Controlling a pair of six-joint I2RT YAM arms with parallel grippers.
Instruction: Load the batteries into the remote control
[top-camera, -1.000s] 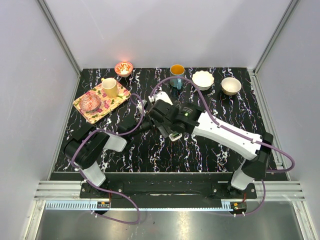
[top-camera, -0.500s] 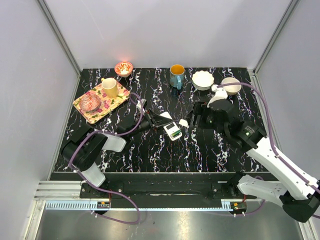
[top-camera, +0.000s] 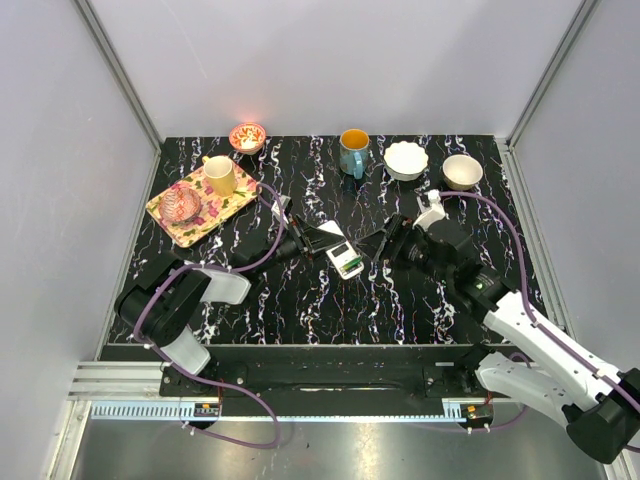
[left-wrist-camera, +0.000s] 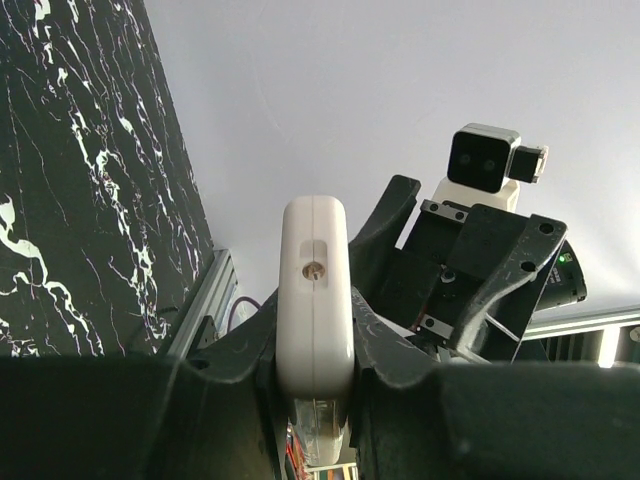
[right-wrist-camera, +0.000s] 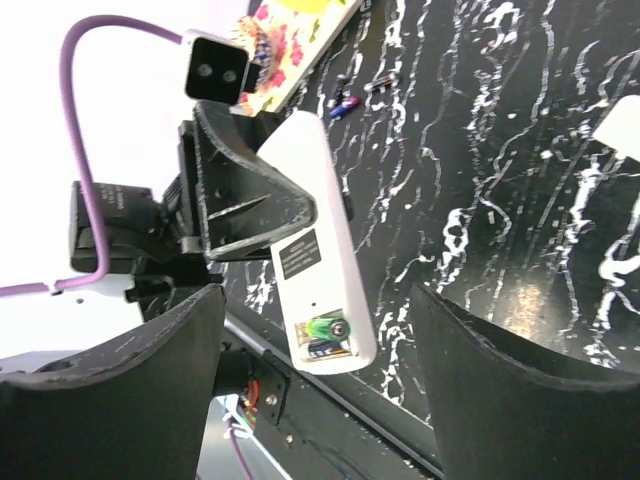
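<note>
No legible words, brands or numbers anywhere. On the plain white back of the remote control (right-wrist-camera: 325, 215), a small black label (right-wrist-camera: 300, 253) with pale print, too fine to make out. Along the metal rail (top-camera: 110, 380) at the near edge, a strip of fine ticks (top-camera: 140, 410), without readable figures.

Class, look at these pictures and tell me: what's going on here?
The left gripper is shut on the remote control, holding it above the table with its open compartment facing the right gripper. A greenish battery sits in that compartment. The right gripper is open and empty, just short of the remote.
</note>
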